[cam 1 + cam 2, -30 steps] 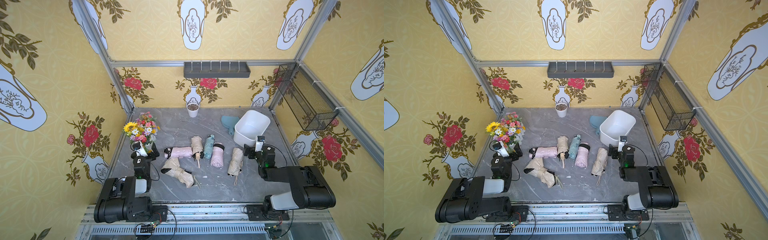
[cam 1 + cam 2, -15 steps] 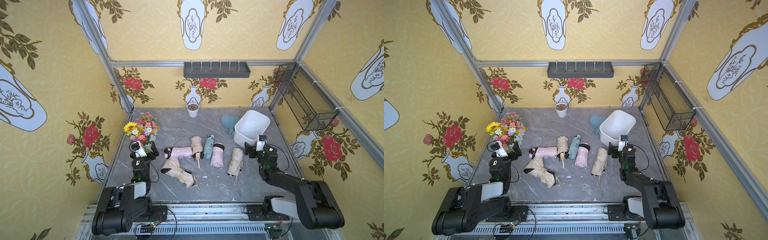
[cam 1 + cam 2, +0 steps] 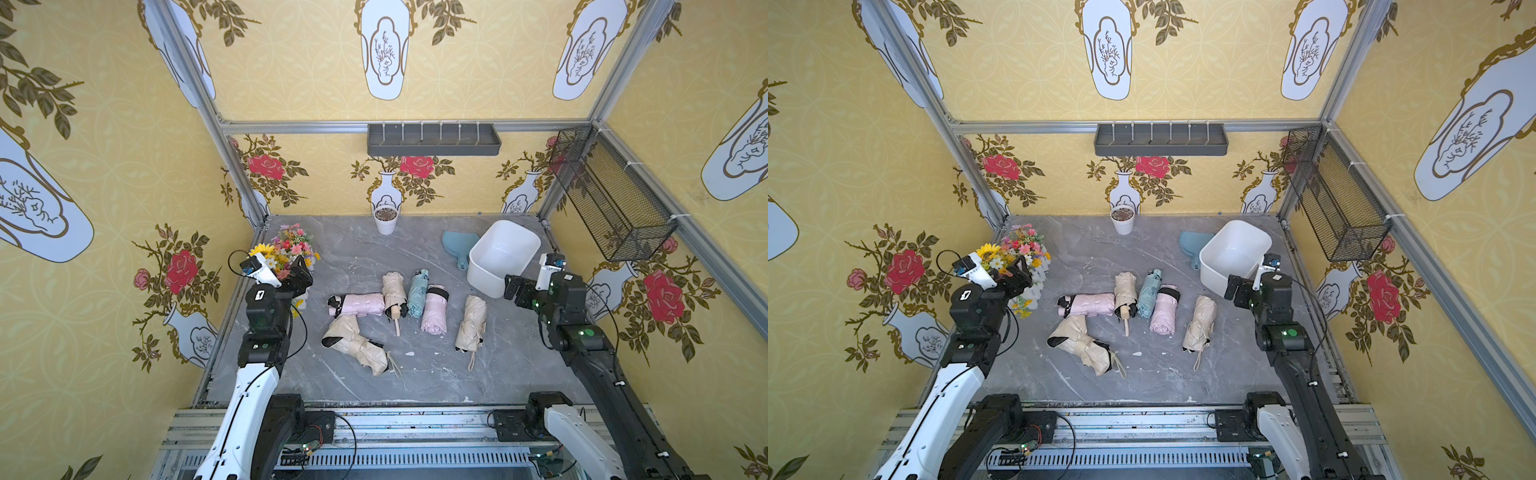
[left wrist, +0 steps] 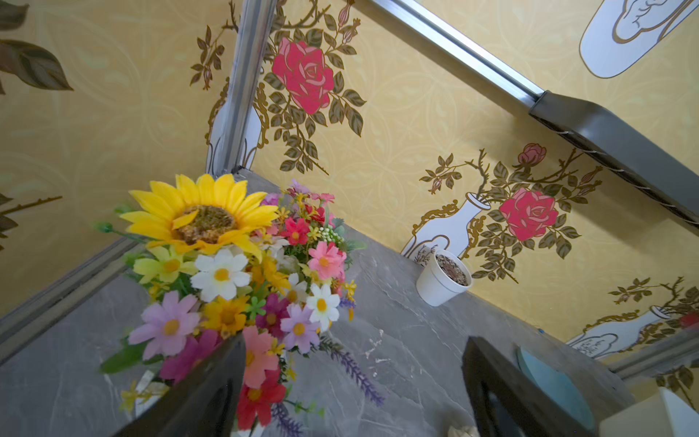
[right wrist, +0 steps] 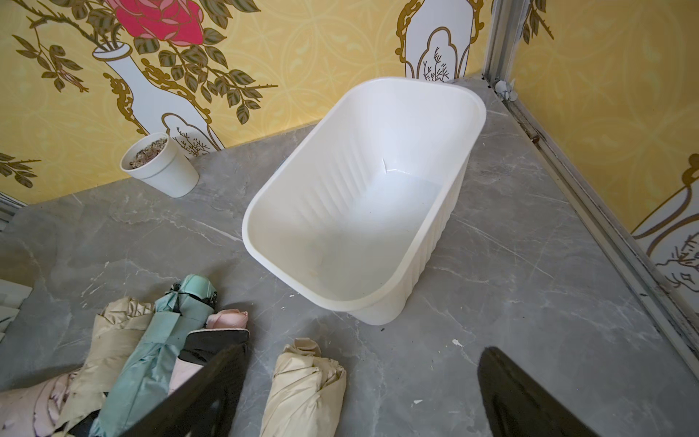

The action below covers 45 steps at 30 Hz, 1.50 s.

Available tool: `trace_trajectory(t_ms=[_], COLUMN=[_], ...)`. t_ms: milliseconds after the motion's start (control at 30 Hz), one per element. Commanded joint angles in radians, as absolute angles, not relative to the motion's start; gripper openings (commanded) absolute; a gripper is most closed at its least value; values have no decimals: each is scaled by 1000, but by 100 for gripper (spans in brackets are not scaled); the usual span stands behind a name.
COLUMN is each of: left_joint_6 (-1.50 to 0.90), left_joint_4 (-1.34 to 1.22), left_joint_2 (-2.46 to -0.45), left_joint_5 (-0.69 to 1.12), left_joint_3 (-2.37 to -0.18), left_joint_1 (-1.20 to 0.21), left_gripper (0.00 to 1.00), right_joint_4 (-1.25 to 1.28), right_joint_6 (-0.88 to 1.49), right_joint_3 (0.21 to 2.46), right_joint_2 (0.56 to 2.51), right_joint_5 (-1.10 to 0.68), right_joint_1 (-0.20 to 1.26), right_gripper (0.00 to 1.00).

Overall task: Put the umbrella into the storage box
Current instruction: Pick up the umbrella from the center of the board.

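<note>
Several folded umbrellas lie in the middle of the grey marble table. A beige umbrella is the one nearest my right gripper. To its left lie a pink one, a teal one, a beige one with a wooden handle, a sideways pink one and a front beige one. The white storage box stands empty at the back right. My right gripper hangs open just in front of the box. My left gripper is open beside the flowers, holding nothing.
A flower bouquet stands at the left edge against my left gripper. A small white pot sits at the back wall and a blue scoop lies left of the box. A black wire basket hangs on the right wall.
Both arms have unfolded and lifted their wrists, carrying the grippers well up. Both grippers stay open and the umbrellas have not moved.
</note>
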State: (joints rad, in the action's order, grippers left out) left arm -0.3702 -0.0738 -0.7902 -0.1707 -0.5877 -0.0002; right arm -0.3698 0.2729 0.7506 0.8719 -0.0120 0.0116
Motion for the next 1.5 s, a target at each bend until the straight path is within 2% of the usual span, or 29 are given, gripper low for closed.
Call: trace_trajectory(t_ms=[0, 200, 467, 667, 900, 1067, 1233, 1467], left_joint_6=[-493, -576, -629, -637, -635, -633, -643, -662], left_joint_4=[232, 366, 416, 415, 417, 414, 415, 406], left_joint_2=[-836, -895, -987, -1054, -1113, -1137, -1169, -1244], left_joint_5=[-87, -97, -104, -94, -81, -91, -100, -124], left_joint_3=[-691, -822, -907, -929, -954, -974, -999, -1047], left_joint_1=[-30, -206, -391, -492, -561, -594, -618, -674], left_gripper=[94, 93, 93, 94, 94, 94, 94, 94], right_joint_4=[-630, -770, -908, -911, -842, -758, -717, -688], right_joint_6=[339, 420, 546, 642, 616, 564, 511, 511], right_joint_3=[880, 995, 997, 944, 954, 928, 916, 912], right_joint_2=[964, 1055, 1089, 1199, 1322, 1379, 1405, 1418], right_joint_5=[-101, -204, -94, -52, -62, -157, -186, -192], right_joint_1=[14, 57, 244, 361, 349, 266, 211, 216], right_gripper=[99, 93, 89, 88, 87, 76, 75, 77])
